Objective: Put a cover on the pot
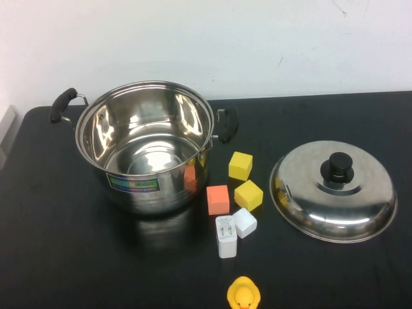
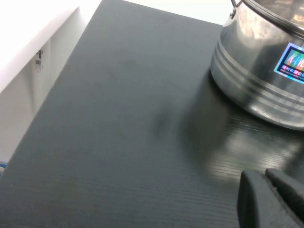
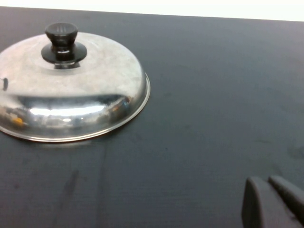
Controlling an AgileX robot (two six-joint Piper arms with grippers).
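While the pot (image 1: 147, 147) stands uncovered and the lid (image 1: 333, 190) rests apart on the surface (image 1: 64, 257), covering remains undone. Left gripper (image 2: 273, 199) and right gripper (image 3: 273, 202) sit low; jaws together, holding nothing.

I see a black table (image 1: 335, 277) filling most of the frame, matte with faint wood grain. White wall (image 1: 257, 38) across the top, lightly scuffed. Even overhead light.

High camera looked down over the whole bench (image 1: 77, 257). Left wrist camera sat low, close beside the pot (image 2: 266, 71); right wrist camera sat low near the lid (image 3: 71, 85).
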